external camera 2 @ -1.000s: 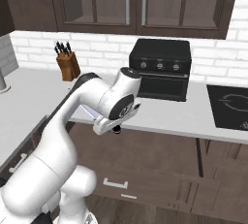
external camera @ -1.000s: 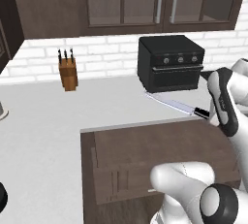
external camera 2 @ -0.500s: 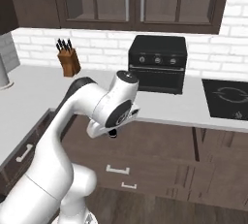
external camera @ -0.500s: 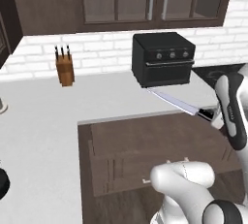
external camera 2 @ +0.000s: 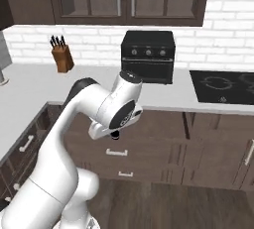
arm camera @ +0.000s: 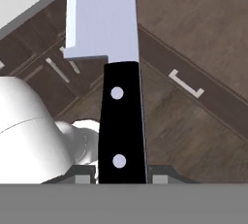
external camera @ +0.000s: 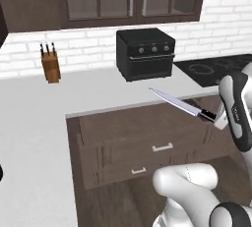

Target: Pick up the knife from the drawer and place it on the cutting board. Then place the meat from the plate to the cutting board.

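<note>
Now the gripper (arm camera: pixel 122 169) is clamped on the black handle of the knife (external camera: pixel 179 104), held in the air before the cabinet fronts, blade pointing toward ten o'clock in the left base view.

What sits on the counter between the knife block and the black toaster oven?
Nothing: in the left base view, bare white counter runs from the knife block to the toaster oven.

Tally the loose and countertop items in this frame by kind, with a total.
Held knife: 1
Knife block: 1
Countertop oven: 1
Gripper, shut on the knife handle: 1
Total: 4
</note>
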You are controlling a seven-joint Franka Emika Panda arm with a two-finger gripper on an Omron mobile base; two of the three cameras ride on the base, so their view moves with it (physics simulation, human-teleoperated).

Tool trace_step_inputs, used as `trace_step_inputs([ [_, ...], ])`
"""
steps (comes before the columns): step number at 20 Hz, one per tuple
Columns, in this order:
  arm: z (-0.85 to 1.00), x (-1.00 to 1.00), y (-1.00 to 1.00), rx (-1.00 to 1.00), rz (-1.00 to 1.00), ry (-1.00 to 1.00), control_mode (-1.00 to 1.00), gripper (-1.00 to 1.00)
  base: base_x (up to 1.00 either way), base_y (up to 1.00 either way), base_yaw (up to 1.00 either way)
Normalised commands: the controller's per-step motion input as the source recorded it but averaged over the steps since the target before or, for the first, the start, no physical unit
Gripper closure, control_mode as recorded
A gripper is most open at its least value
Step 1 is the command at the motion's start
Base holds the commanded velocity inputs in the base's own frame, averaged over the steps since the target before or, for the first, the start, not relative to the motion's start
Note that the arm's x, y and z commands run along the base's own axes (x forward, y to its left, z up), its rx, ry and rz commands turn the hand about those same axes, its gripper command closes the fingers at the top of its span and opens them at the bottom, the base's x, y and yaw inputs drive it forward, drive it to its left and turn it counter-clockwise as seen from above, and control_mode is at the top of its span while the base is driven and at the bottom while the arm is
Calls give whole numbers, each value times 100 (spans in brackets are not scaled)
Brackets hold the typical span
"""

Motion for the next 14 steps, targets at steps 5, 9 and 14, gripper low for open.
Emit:
trace_step_inputs([
  [5, 0, 0, 0, 0, 0, 0, 100, 100, -16, -53, -54],
  [9, 0, 0, 0, 0, 0, 0, 100, 100, -6, -61, -56],
  [14, 0, 0, 0, 0, 0, 0, 100, 100, 0, -66, -54],
])
